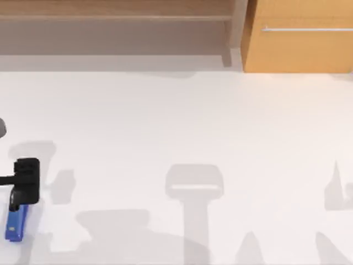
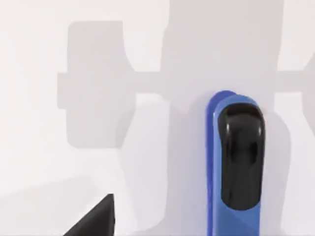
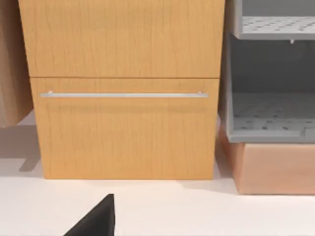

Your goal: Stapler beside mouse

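The stapler [image 1: 15, 223] is a small bright blue bar lying flat on the white table at the near left corner. In the left wrist view, the stapler [image 2: 235, 162] shows its black part at the end nearest the camera's centre. My left gripper [image 1: 26, 182] hangs just beyond the stapler's far end and is open with nothing between its fingers; one black fingertip [image 2: 98, 219] shows beside the stapler. A small grey rounded shape [image 1: 1, 128] sits at the table's left edge; I cannot tell whether it is the mouse. A black part of my right gripper [image 3: 98, 219] faces the wooden drawer cabinet [image 3: 123, 98].
A wooden cabinet [image 1: 300, 38] with a metal handle stands at the back right, and a long shelf [image 1: 110, 19] runs along the back. Grey open shelves [image 3: 270, 113] stand beside the cabinet. White tabletop [image 1: 182, 121] stretches across the middle and right.
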Robot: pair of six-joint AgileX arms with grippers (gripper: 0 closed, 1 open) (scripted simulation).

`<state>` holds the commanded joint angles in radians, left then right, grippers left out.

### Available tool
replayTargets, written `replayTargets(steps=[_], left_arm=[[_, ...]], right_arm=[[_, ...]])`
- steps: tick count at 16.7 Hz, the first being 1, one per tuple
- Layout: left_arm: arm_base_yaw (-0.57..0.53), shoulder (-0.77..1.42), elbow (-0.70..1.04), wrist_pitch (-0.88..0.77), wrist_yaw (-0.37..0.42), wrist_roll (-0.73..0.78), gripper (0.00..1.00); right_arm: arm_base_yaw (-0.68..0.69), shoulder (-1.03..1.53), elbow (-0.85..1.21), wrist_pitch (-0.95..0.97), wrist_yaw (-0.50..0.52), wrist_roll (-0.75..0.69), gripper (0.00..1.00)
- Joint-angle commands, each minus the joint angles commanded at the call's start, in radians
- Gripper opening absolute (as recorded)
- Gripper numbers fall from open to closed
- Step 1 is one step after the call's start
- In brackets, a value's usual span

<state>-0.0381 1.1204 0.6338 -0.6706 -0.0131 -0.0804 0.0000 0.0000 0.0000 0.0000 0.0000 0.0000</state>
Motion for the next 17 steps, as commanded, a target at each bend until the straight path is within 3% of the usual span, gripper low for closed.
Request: replayTargets(steps=[7,14,17], left_arm=[[-0.015,0.415,0.249,-0.231,0.008,-0.034,1.00],[-0.012,0.436,0.261,-0.239,0.009,-0.035,1.00],[-0.013,0.473,0.224,-0.167,0.010,-0.034,1.00]], right_arm=[[0.000,0.000,0.000,0.000,0.000,0.000,1.00],[0.000,0.000,0.000,0.000,0.000,0.000,1.00],[0.000,0.000,0.000,0.000,0.000,0.000,1.00]])
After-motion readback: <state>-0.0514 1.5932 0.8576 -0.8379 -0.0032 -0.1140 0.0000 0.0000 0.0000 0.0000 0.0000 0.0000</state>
